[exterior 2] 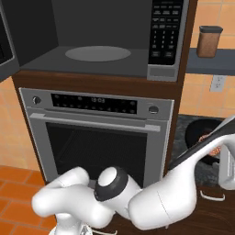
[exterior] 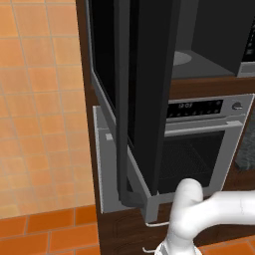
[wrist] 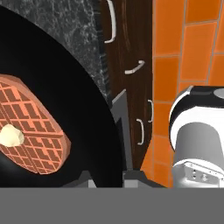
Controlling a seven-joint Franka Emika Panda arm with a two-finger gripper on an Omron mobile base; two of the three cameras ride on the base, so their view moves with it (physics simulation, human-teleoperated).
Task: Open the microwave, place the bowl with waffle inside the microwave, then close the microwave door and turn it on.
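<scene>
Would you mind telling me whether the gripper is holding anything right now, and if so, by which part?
The gripper is shut on the bowl, gripping it by the rim at its edge, with the waffle lying inside.

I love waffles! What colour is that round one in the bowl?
The round gridded waffle is orange-brown with a pale centre dab; hand view.

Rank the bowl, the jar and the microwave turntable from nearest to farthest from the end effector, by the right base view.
1. Bowl, at the right, its rim in the shut end effector.
2. Jar, on the shelf above.
3. Turntable, leftward inside the microwave.
</scene>
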